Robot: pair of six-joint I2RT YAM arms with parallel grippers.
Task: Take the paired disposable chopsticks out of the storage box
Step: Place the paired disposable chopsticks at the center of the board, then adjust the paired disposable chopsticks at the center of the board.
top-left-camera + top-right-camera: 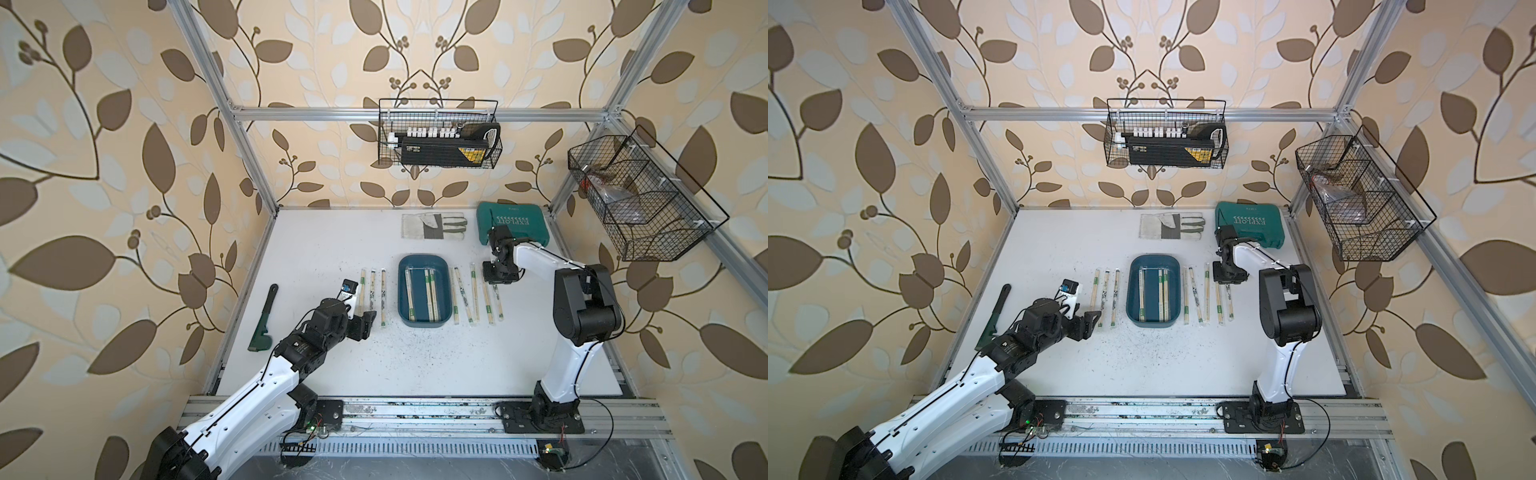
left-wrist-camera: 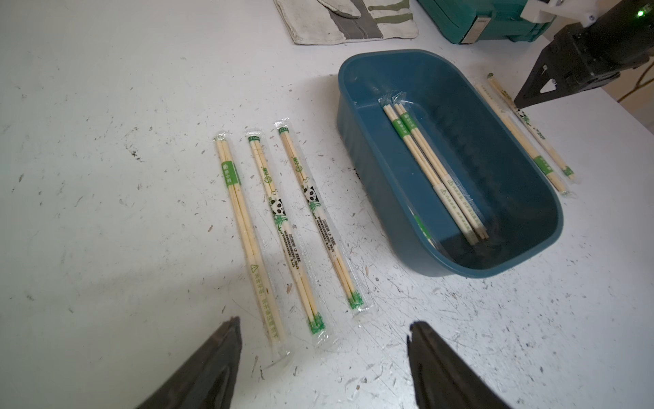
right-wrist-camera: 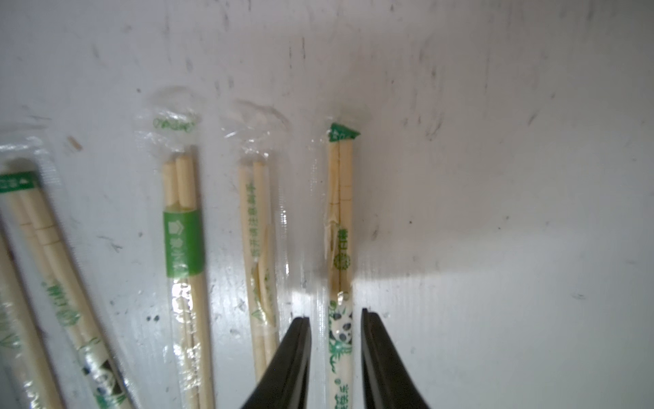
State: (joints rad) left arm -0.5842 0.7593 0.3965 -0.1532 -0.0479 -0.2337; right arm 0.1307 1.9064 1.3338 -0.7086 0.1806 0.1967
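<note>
The teal-blue storage box (image 1: pixel 424 259) (image 2: pixel 354 92) lies mid-table, and a few sleeved paired disposable chopsticks (image 1: pixel 430 295) (image 2: pixel 435 173) lie inside it. Three more pairs (image 1: pixel 372 295) (image 2: pixel 283 219) lie on the table left of the box, several (image 1: pixel 473 295) on its right. My left gripper (image 1: pixel 368 320) (image 2: pixel 323 324) hangs open and empty by the near ends of the left pairs. My right gripper (image 1: pixel 496 282) (image 3: pixel 336 315) is low over the rightmost panda-print pair (image 3: pixel 341 248). Its jaws straddle that pair with a gap on each side, and the pair rests on the table.
A dark green wrench (image 1: pixel 262 320) lies at the table's left edge. A work glove (image 1: pixel 434 225) and a green lettered tool case (image 1: pixel 513 226) sit at the back. Black wire baskets hang on the back rail (image 1: pixel 438 137) and the right rail (image 1: pixel 636 199).
</note>
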